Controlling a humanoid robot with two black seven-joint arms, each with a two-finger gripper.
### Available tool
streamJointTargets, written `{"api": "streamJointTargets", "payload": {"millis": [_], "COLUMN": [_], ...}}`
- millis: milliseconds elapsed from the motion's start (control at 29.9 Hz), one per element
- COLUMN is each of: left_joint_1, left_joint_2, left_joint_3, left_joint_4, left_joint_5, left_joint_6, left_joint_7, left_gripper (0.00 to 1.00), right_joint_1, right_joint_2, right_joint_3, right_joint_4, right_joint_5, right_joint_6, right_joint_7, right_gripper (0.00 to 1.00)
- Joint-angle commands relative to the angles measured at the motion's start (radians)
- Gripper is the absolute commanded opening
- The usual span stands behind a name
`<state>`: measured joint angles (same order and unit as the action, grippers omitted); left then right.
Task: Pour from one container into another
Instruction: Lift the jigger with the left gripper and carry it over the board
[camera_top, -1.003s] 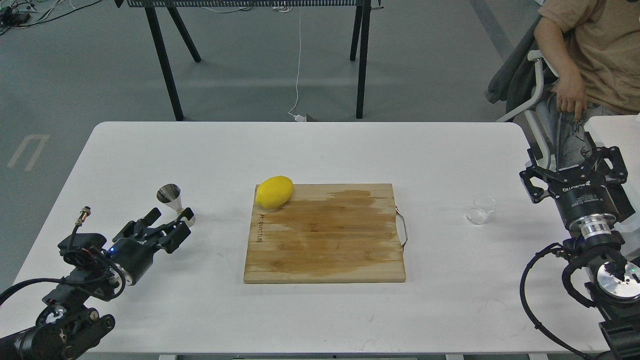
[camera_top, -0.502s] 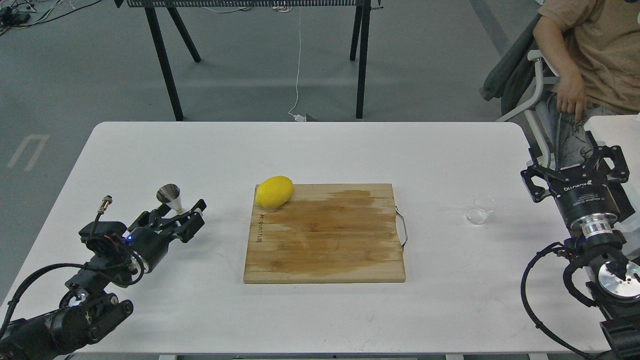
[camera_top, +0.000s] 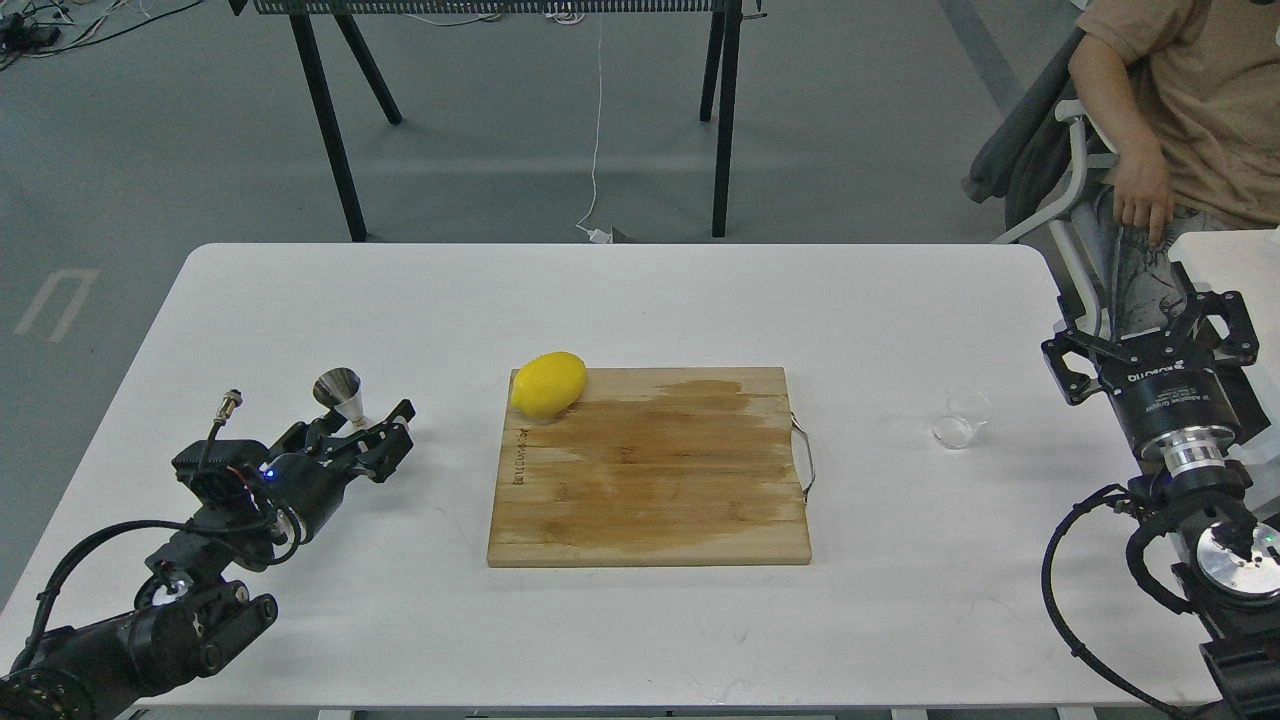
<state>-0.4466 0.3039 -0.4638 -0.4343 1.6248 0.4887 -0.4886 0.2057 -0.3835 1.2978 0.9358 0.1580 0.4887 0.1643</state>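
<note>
Left end effector (camera_top: 372, 432) lies low over the white worktop (camera_top: 640, 300), well left of the cutting board (camera_top: 650, 465). Its fingers are around the lower half of the steel jigger (camera_top: 341, 394), which stands upright with its open top cone showing above them. Fingers are still open around the jigger's lower part, only starting to close. Versus half a second ago, the left arm has crept slightly further in from the left edge; the wrist body sits a bit higher and further right, while the fingertips are nearly where they were. The jigger has not moved.

Cutting board sits mid-worktop, with a dark wet-looking patch across its surface and a metal handle on its right edge. Lemon (camera_top: 548, 383) rests on the board's far-left corner, overhanging the edge a little. Both unchanged.

Clear glass cup (camera_top: 961, 417) stands on the worktop, right of the board and well apart from it, untouched.

Right end effector (camera_top: 1150, 335) is further right of the cup, by the worktop's right edge, fingers spread wide, holding nothing. No change in pose from the earlier frame.
</note>
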Motion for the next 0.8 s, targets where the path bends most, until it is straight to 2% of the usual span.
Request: {"api": "streamJointTargets", "payload": {"millis": [0,134,334,535,769], "left_joint_1": [-0.014,-0.017,-0.018,-0.018,-0.033], "left_joint_2": [-0.012,-0.012,-0.012,-0.011,-0.008], "left_joint_3": [0.004,0.004,0.004,0.004,0.001], "left_joint_4": [0.037,0.043,0.045,0.045,0.034], "left_joint_5": [0.001,0.003,0.003,0.003,0.001], "left_joint_6": [0.000,0.000,0.000,0.000,0.000], "left_joint_7": [0.000,0.000,0.000,0.000,0.000], "left_gripper": [0.67,0.55,0.29,0.08,0.05], "right_joint_1": [0.000,0.000,0.000,-0.002,-0.002], "right_joint_2": [0.000,0.000,0.000,0.000,0.000], "right_joint_3": [0.000,0.000,0.000,0.000,0.000], "right_joint_4": [0.000,0.000,-0.002,-0.003,-0.005], "right_joint_5": [0.000,0.000,0.000,0.000,0.000], "right_joint_6": [0.000,0.000,0.000,0.000,0.000], "right_joint_7": [0.000,0.001,0.000,0.001,0.001], "right_gripper": [0.99,0.99,0.99,0.99,0.99]}}
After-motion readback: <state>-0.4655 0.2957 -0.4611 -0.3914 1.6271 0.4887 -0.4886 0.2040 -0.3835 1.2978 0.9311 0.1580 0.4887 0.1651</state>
